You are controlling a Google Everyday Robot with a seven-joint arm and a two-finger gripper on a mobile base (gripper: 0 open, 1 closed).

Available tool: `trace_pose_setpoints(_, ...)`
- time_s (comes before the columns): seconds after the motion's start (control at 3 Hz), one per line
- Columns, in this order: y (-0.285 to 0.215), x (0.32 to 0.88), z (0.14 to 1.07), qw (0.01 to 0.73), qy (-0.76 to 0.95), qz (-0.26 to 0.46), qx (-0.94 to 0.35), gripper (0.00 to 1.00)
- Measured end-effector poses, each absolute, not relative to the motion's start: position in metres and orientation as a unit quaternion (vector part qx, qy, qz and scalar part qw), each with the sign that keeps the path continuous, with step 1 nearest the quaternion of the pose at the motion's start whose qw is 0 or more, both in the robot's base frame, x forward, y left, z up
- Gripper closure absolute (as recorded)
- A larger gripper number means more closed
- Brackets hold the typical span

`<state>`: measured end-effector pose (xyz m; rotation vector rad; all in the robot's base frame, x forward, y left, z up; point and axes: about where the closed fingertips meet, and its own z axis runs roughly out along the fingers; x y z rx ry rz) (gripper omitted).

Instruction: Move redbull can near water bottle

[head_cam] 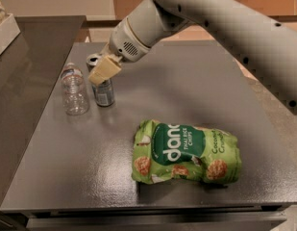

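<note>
The redbull can [105, 93], slim, silver and blue, stands upright at the back left of the grey table [186, 90], just right of the water bottle [74, 93]. The bottle is clear and ribbed with a label band near its neck, and a narrow gap separates it from the can. My gripper [103, 69] reaches down from the upper right and is opening at the can's upper part. One tan finger [105, 70] shows in front of the can. The can's base is at or just above the table top.
A green chips bag [186, 153] lies on its side at the front right of the table. A lower counter [28, 47] runs along the left. My white arm [225, 18] crosses the upper right.
</note>
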<state>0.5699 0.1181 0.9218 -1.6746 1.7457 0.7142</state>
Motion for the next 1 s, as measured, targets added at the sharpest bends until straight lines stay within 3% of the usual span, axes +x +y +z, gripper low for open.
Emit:
trace_pose_setpoints(0.67,0.1215,0.5680,0.9208,0.303,0.657,0.271,-0.635,0.13)
trace_pose_setpoints(1.0,0.1231,0.5672,0.9203,0.302,0.657,0.272,-0.636,0.00)
